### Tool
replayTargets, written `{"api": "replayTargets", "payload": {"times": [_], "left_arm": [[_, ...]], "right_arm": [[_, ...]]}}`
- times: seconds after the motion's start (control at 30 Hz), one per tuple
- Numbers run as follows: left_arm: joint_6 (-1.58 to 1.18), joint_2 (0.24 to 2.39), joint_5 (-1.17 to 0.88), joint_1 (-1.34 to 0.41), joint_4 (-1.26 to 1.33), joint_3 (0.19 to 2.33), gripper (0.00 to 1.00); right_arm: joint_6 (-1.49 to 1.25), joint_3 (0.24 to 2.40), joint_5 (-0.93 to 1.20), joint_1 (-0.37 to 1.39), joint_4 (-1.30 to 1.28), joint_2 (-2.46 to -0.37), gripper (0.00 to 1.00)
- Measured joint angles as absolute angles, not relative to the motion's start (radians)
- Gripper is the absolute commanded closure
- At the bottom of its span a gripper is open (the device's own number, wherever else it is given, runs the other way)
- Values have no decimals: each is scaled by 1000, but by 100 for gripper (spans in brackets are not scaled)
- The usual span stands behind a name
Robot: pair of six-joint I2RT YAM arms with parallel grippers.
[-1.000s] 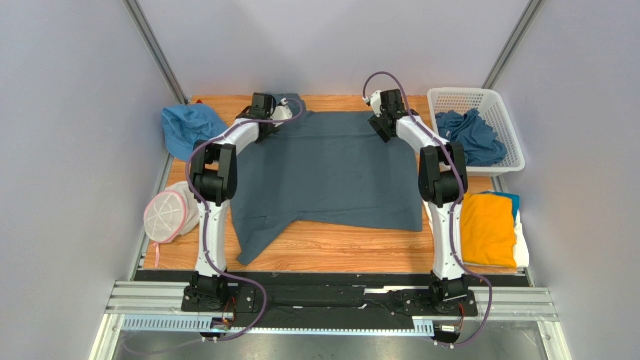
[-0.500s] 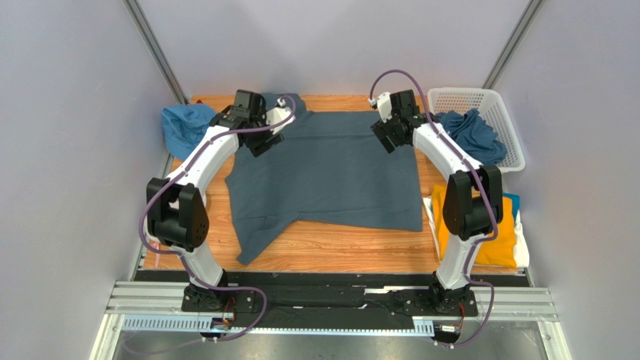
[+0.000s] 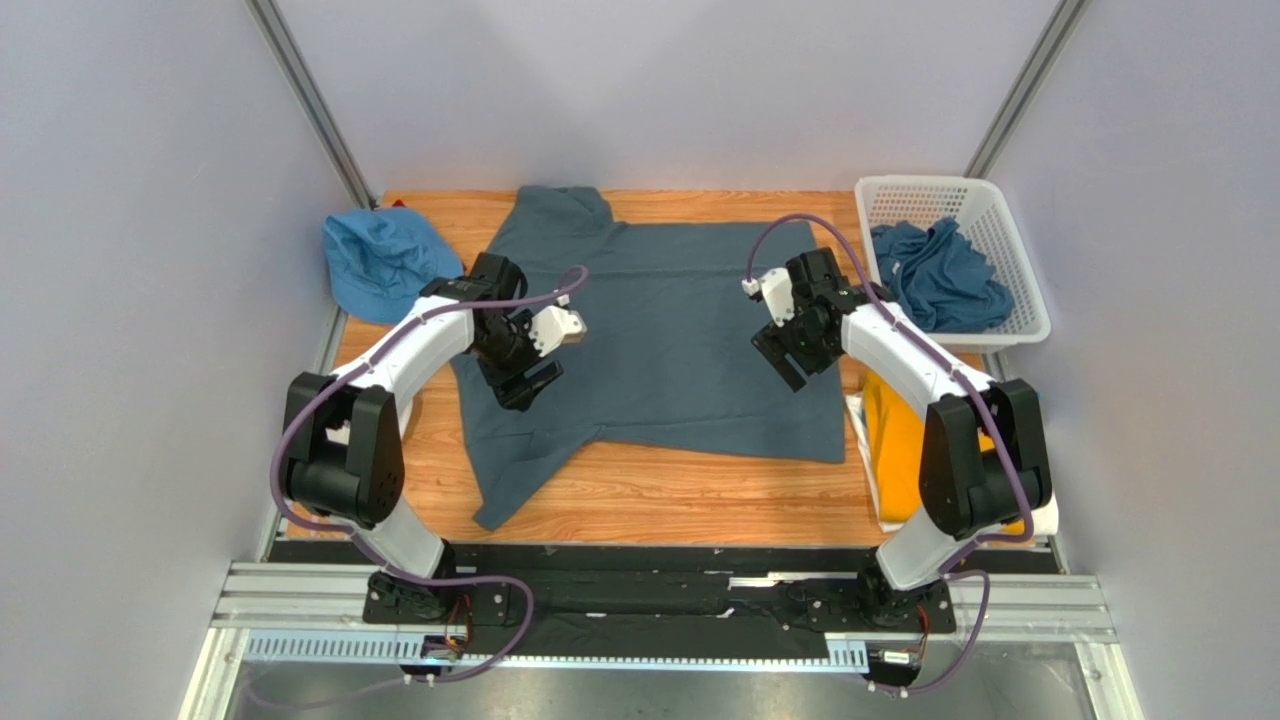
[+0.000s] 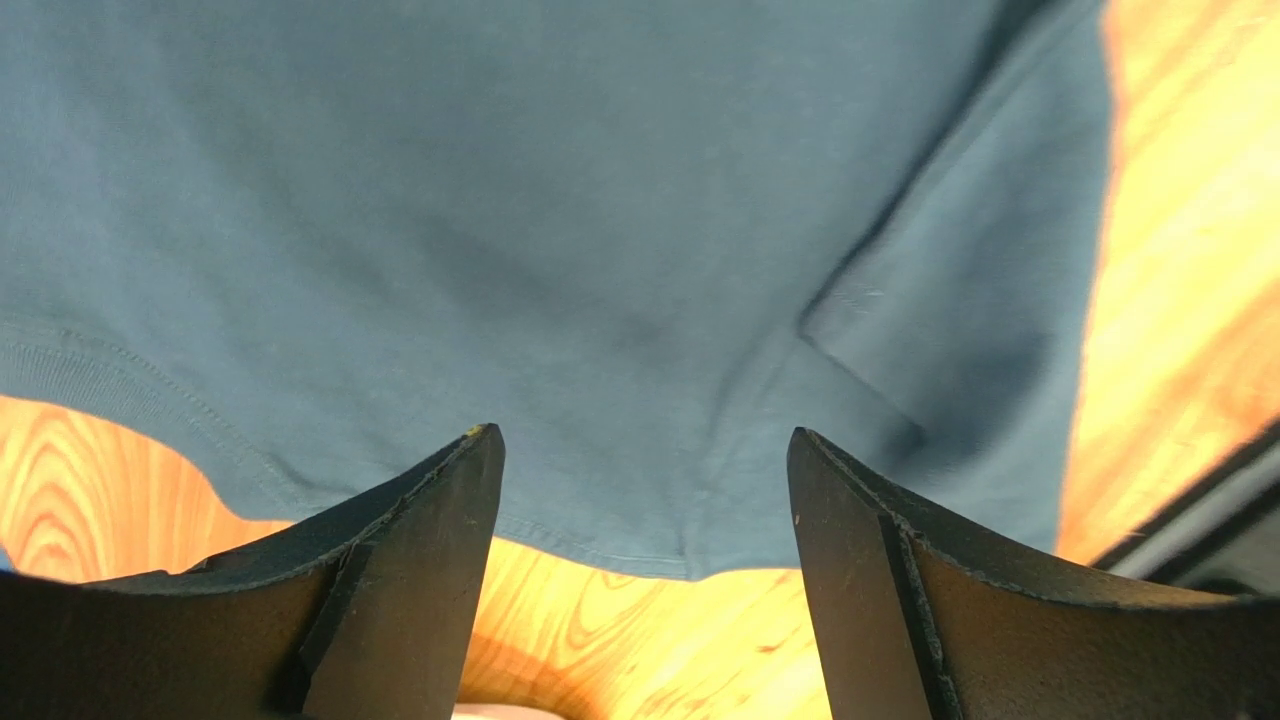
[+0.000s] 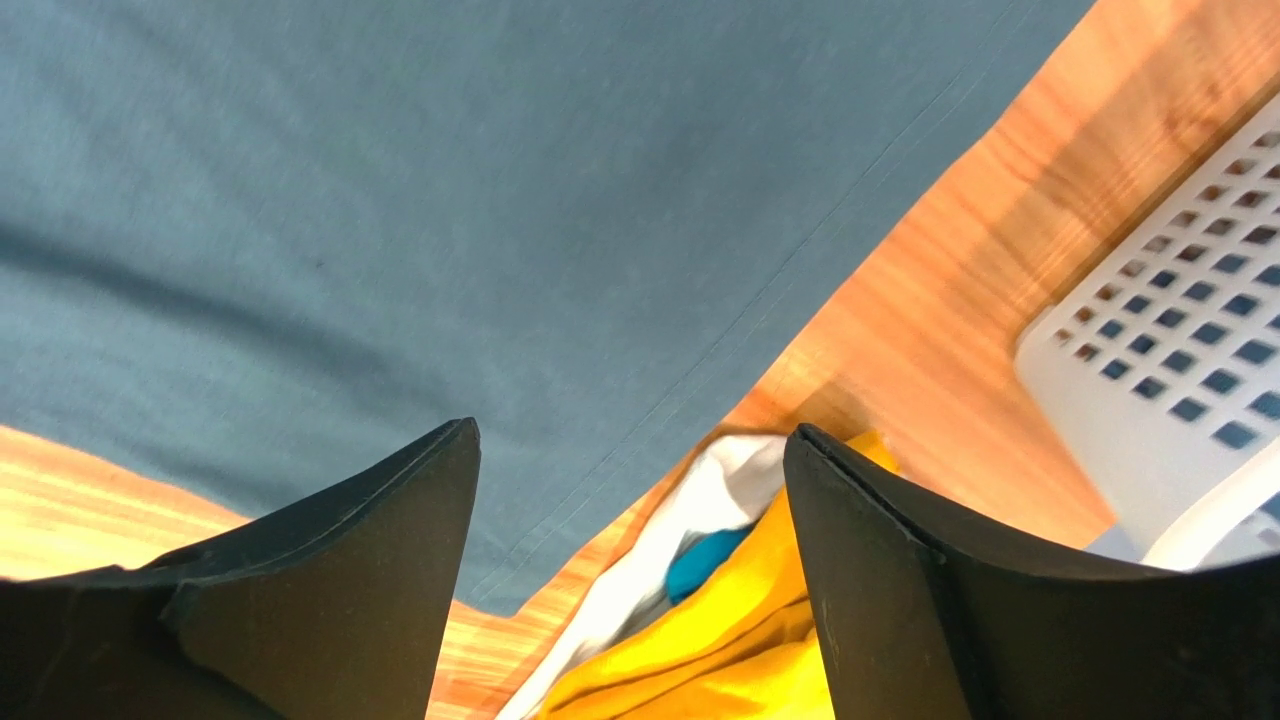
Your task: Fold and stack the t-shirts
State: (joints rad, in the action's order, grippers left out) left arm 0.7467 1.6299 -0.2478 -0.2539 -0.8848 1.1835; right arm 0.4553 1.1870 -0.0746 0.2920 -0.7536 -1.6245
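A dark slate-blue t-shirt [image 3: 661,323] lies spread flat on the wooden table, one sleeve at the far left and one at the near left. My left gripper [image 3: 523,381] hovers open and empty over its left edge; in the left wrist view [image 4: 639,435] the hem [image 4: 601,548] lies between the jaws. My right gripper [image 3: 783,365] hovers open and empty over the shirt's right side [image 5: 451,195]. A folded stack lies at the right: mustard-yellow shirt [image 3: 899,438] [image 5: 736,645] over white [image 5: 706,495] and bright blue [image 5: 699,563] ones, partly hidden by my right arm.
A white basket [image 3: 962,192] at the far right holds more slate-blue shirts [image 3: 939,278]; its wall shows in the right wrist view [image 5: 1172,375]. A bright blue hat [image 3: 383,255] lies at the far left. Bare wood [image 3: 691,495] runs along the near edge.
Both arms have drawn back from the shirt's far edge toward its middle, elbows swung outward. The far left sleeve now lies uncovered and flat. Both grippers are empty.
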Motion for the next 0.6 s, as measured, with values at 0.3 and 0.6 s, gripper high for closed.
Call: {"api": "replayTargets", "payload": {"times": [0.3, 0.6], "left_arm": [[750, 1610, -337, -260, -953, 1184, 29], [749, 1661, -358, -291, -977, 1184, 34]], "right_arm": [[447, 1102, -59, 299, -743, -1599, 23], [442, 1095, -51, 305, -734, -1599, 24]]}}
